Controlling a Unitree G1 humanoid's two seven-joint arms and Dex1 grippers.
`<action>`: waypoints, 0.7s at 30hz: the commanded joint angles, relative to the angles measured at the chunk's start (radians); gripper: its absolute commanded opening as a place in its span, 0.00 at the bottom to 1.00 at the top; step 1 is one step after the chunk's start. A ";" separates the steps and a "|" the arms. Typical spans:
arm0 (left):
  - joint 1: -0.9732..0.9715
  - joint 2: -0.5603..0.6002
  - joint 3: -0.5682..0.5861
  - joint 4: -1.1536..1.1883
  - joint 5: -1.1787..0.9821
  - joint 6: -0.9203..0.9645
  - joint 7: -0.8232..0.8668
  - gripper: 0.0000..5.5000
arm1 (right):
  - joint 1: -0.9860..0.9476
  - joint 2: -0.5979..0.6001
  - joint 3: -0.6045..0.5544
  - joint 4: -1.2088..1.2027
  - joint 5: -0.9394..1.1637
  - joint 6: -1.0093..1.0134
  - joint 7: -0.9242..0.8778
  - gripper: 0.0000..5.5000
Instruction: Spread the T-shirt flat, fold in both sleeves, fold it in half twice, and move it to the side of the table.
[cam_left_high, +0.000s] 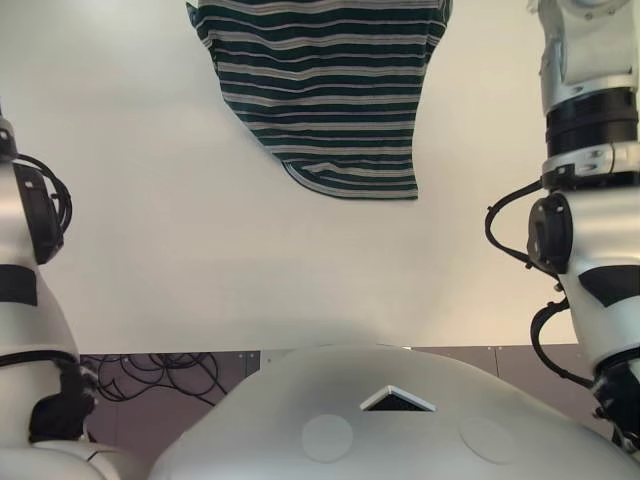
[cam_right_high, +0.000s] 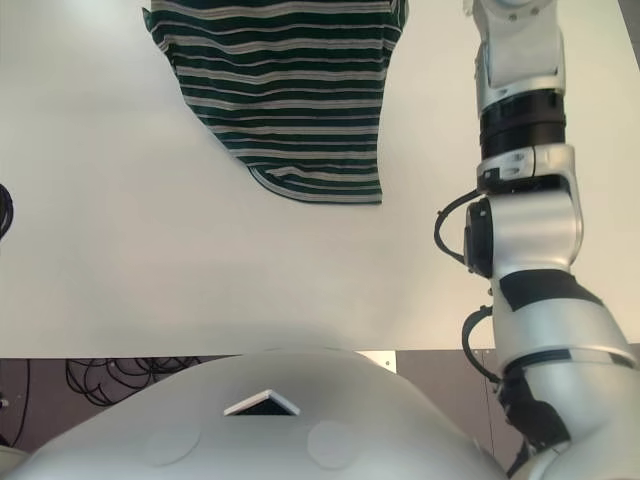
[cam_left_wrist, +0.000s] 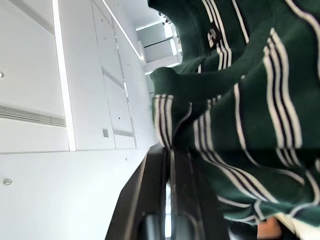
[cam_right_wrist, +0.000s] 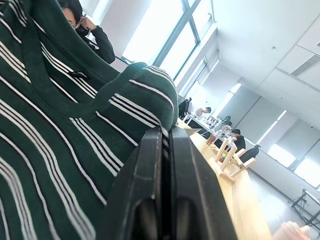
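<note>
T-shirt (cam_left_high: 320, 90), dark green with thin white stripes, hangs over the far part of the white table (cam_left_high: 200, 260), its upper part running out of the head views' top edge. Its lower edge sags to a rounded corner on the robot's right side, and whether that corner touches the tabletop cannot be told. The left gripper (cam_left_wrist: 167, 150) has its two dark fingers pressed together on a bunched fold of the striped fabric, close to the neckline. The right gripper (cam_right_wrist: 165, 132) is likewise clamped on a striped fold beside the neck opening. The right arm (cam_right_high: 520, 200) reaches upward along the table's right side. Black cables (cam_left_high: 160, 375) lie on the floor below the table's near edge.
</note>
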 joint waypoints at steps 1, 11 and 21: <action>-0.227 -0.031 -0.075 0.190 0.066 0.016 0.096 0.00 | -0.249 0.002 -0.044 0.232 -0.003 -0.030 -0.036 0.00; -0.419 -0.078 -0.157 0.386 0.061 0.069 0.187 0.00 | -0.464 -0.029 -0.091 0.414 -0.025 -0.062 -0.079 0.00; -0.287 -0.025 -0.119 0.320 -0.136 -0.174 -0.053 0.00 | -0.336 -0.030 -0.151 0.311 0.065 -0.090 0.236 0.00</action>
